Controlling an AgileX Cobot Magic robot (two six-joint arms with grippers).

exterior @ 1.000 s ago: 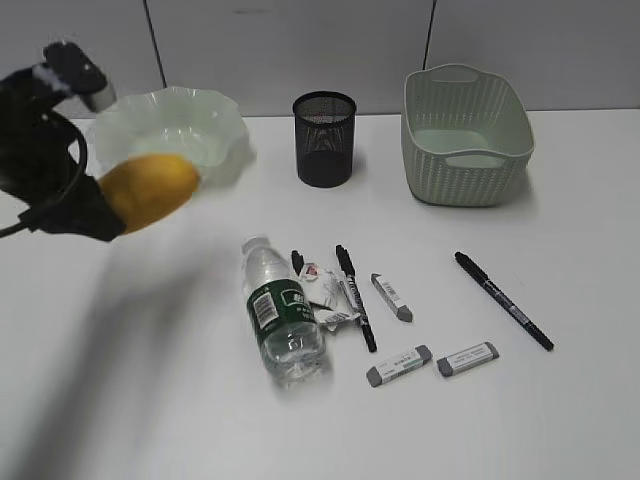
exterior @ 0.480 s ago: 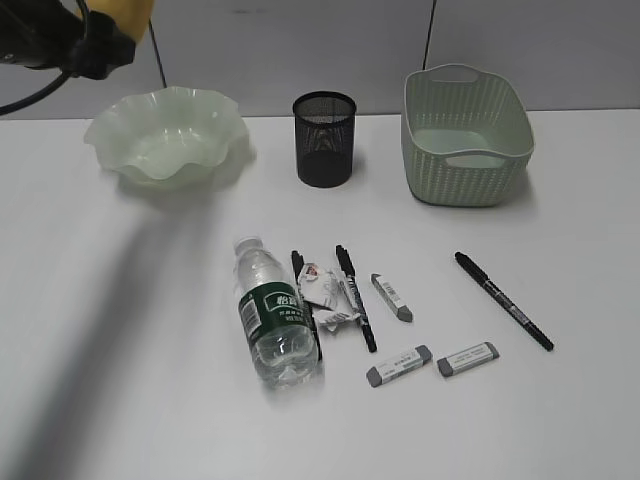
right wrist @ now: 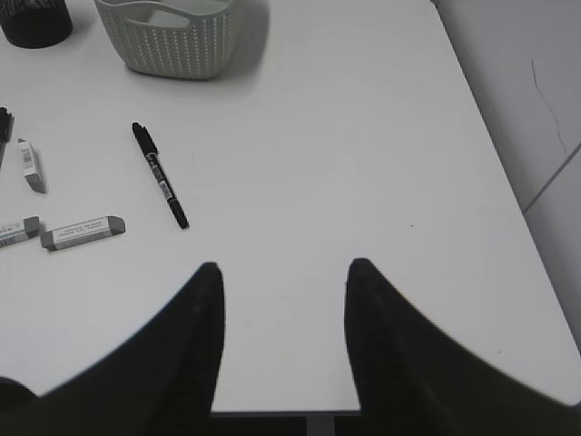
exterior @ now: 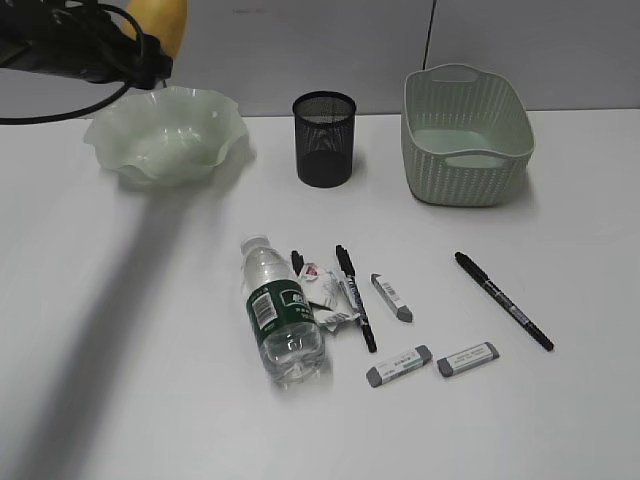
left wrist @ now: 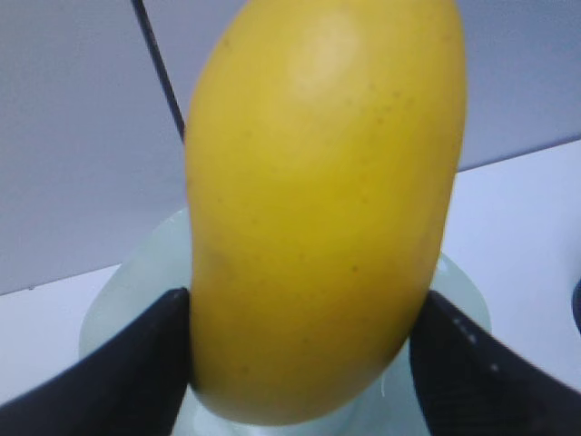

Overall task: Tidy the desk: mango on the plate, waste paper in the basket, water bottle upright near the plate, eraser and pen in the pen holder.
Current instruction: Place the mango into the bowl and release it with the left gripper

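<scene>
My left gripper (left wrist: 300, 309) is shut on the yellow mango (left wrist: 318, 209), high above the back rim of the wavy pale green plate (exterior: 225, 125); from outside the mango (exterior: 160, 20) shows at the top left. The water bottle (exterior: 283, 315) lies on its side mid-desk, next to the crumpled waste paper (exterior: 325, 290) and a black pen (exterior: 356, 298). Another pen (exterior: 503, 300) and three grey erasers (exterior: 392, 297) (exterior: 399, 365) (exterior: 467, 358) lie to the right. My right gripper (right wrist: 283, 272) is open and empty over the desk's front right edge.
The black mesh pen holder (exterior: 324, 138) stands at the back centre, the woven green basket (exterior: 465, 135) at the back right. A grey wall runs behind the desk. The desk's right edge (right wrist: 490, 154) meets a grey wall beside my right gripper.
The left arm has lifted the mango from low at the left up and rightward over the plate. The bottle has rocked slightly on the desk.
</scene>
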